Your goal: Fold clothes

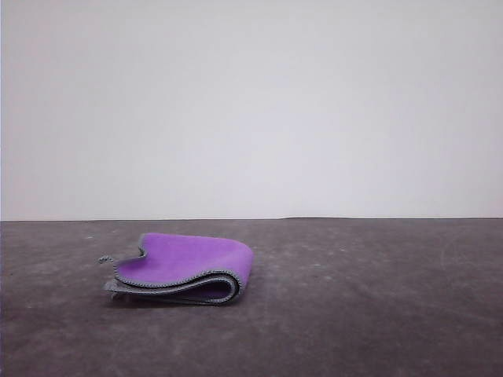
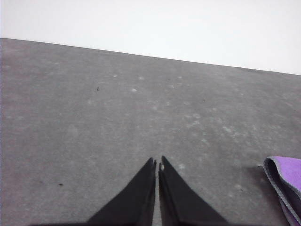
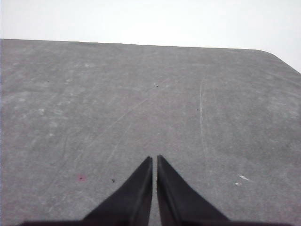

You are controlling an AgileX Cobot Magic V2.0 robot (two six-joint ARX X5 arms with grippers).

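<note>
1. Front view. One cloth (image 1: 185, 267), folded over on itself with the purple face up and outward. The grey stitched hem runs along the near edge, and a dark layer shows beneath it. The cloth lies flat on the dark grey table (image 1: 377, 298), left of centre. One hem corner curls up loose at its left end. Step in hand, as I judge it: the fold looks made, with the layers stacked and nothing holding them. Whether a further fold is wanted cannot be told from here.

2. Left wrist view. Left gripper (image 2: 157, 165): dark fingers drawn nearly together, a thin slit between the tips, nothing held. It points over bare table. The cloth's rounded fold edge, purple inside a grey hem, sits off to one side of the fingers, near but apart from them.

3. Right wrist view. Right gripper (image 3: 154, 160): fingers likewise close-set, a hairline gap, nothing held. Scratched table top lies ahead, with a small reddish speck (image 3: 81, 178) beside the fingers.

4. Next move, by my reckoning: if another fold is due, the left gripper must spread its fingers and swing across to the hem edge. The curled corner is the likeliest place to catch.
</note>
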